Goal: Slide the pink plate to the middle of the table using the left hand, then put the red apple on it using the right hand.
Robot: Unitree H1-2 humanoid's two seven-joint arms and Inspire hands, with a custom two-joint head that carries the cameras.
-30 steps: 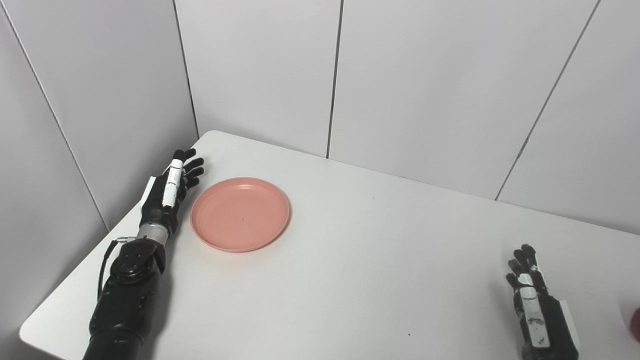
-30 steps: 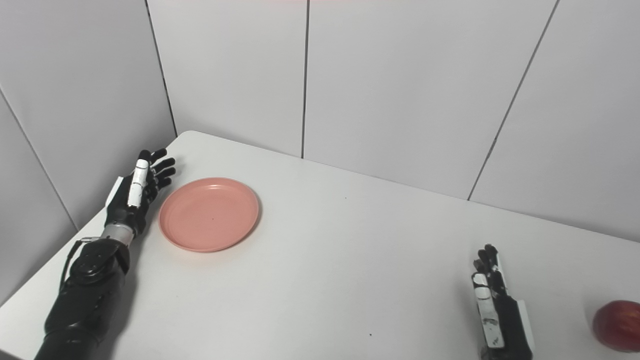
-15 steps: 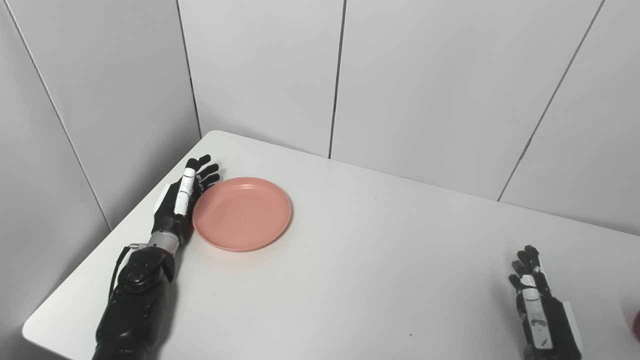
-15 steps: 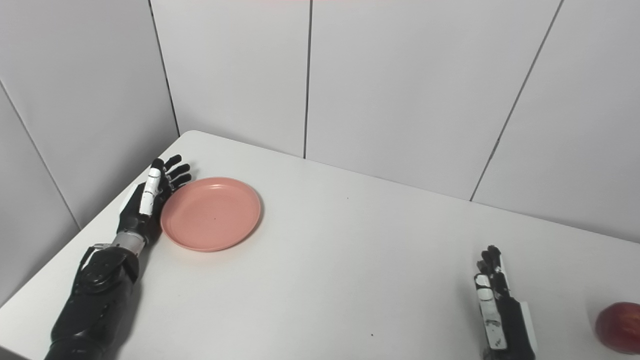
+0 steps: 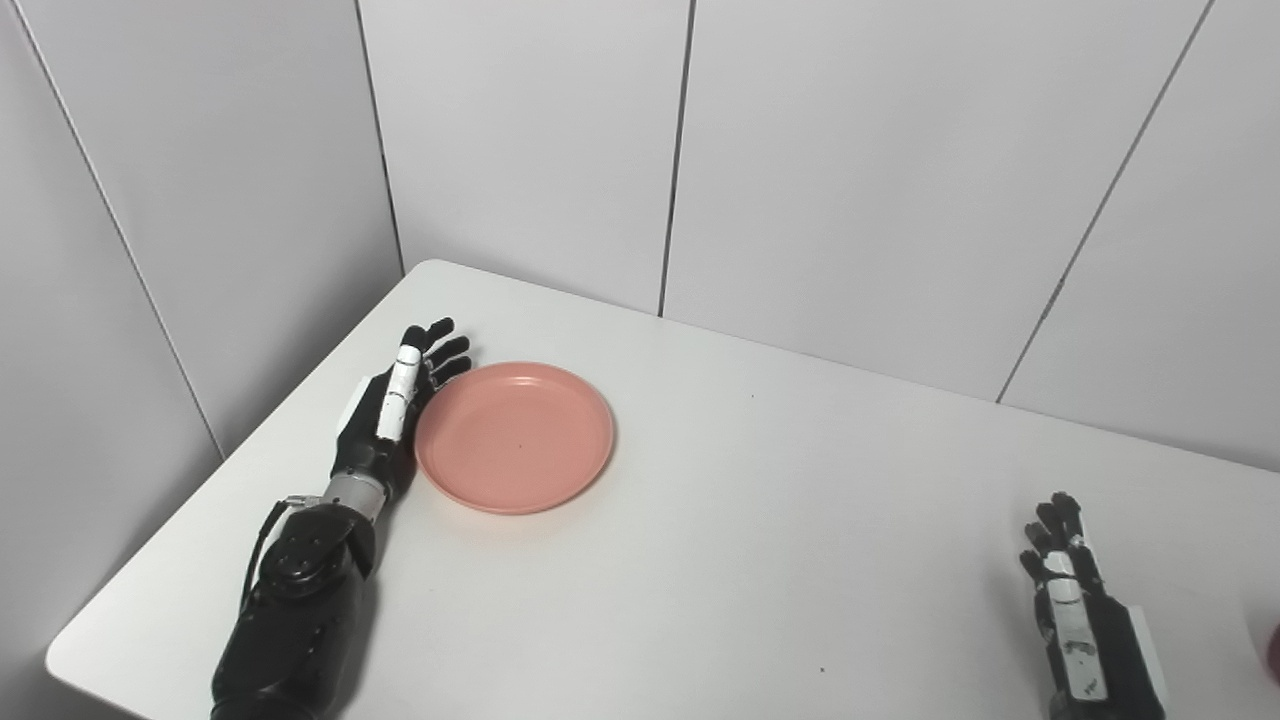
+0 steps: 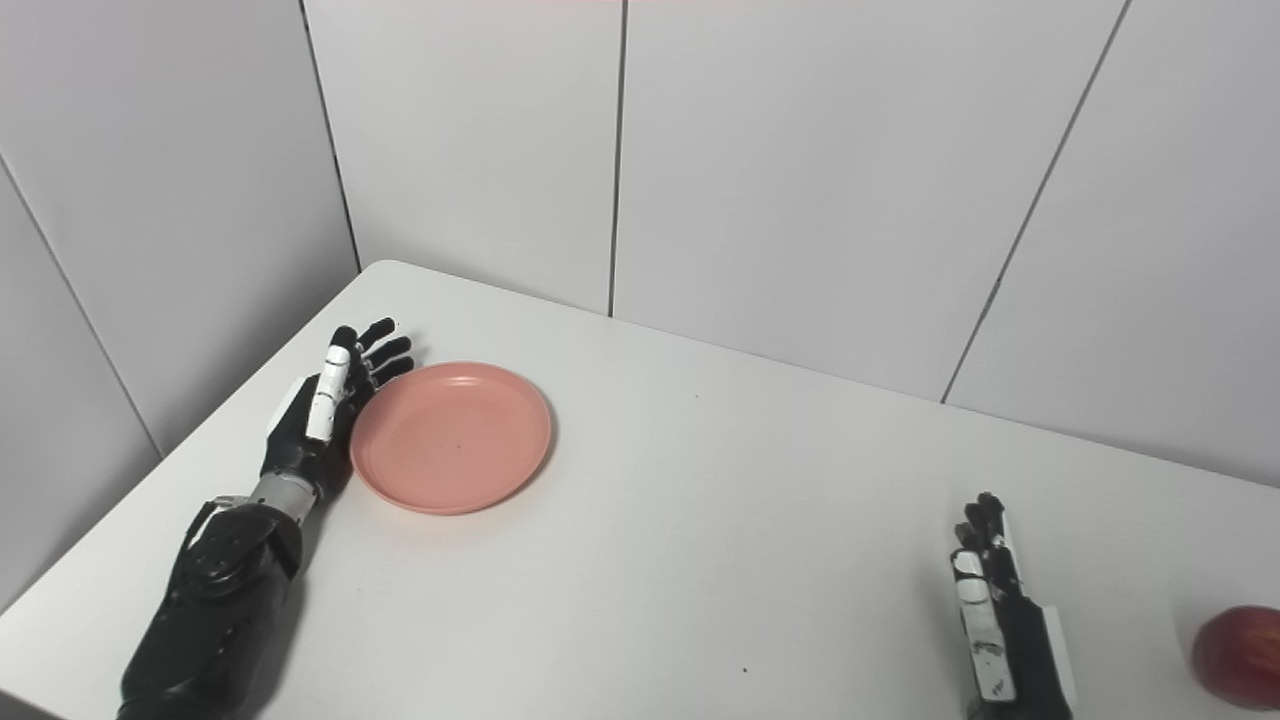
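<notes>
We see the left hand point(image 5: 392, 418), fingers extended and holding nothing, touching the pink plate point(image 5: 514, 437) at far left; the right hand point(image 6: 1000, 625), likewise flat and empty, near the red apple point(image 6: 1236, 657).

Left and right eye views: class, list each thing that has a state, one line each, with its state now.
Plate: empty, flat on the table, left of the middle.
Left hand: open, edge-on against the plate's left rim.
Right hand: open, holding nothing.
Apple: on the table, right of the right hand, untouched.
</notes>
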